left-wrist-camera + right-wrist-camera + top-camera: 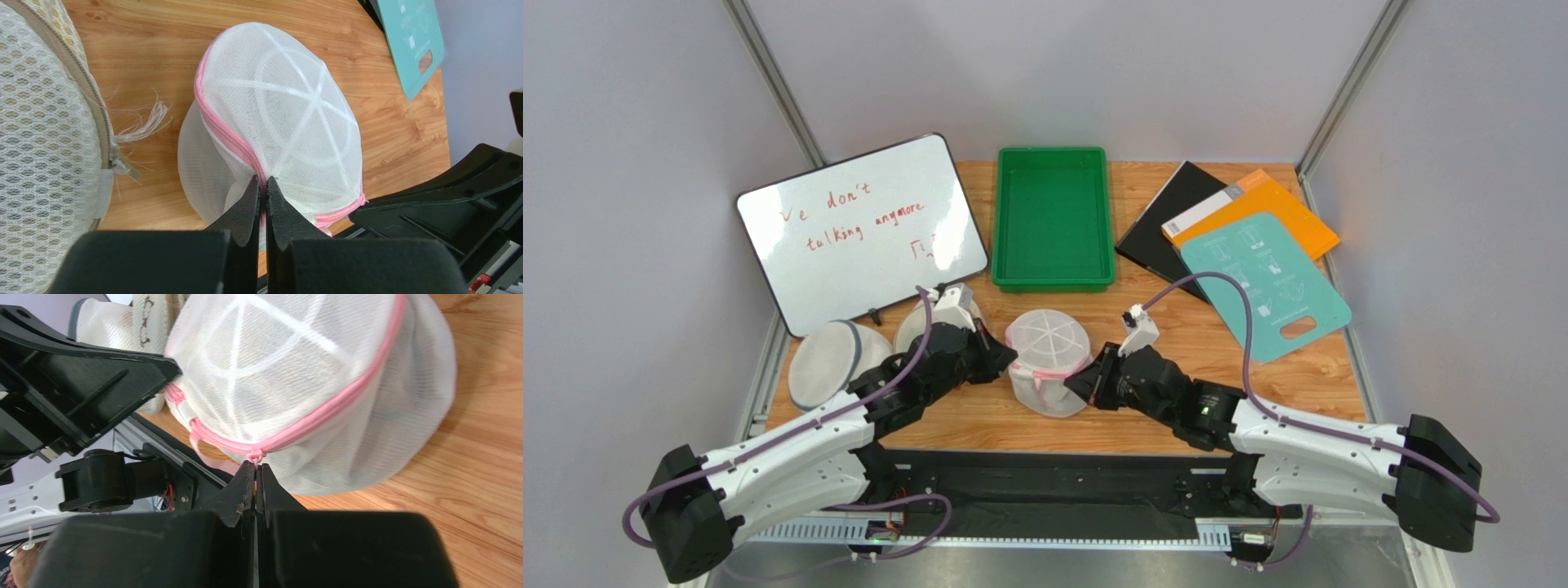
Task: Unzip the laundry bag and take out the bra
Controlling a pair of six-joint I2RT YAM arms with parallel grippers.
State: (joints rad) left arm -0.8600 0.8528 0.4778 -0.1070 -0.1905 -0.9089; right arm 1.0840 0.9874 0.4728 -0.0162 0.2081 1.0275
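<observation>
**Left pincer pinched on the pink seam**

The left pincer (264, 191) has its two black fingers pressed together on the near edge of the laundry bag (282, 116), right where the pink zipper line (226, 136) runs down to them. The bag is a white mesh dome with white ribs, lying on the wooden tabletop (141, 49). At the left is a plain mesh bag (43, 153) with frayed threads (144, 119). A teal board (410, 43) lies top right. A black arm (466, 196) fills the lower right.
</observation>
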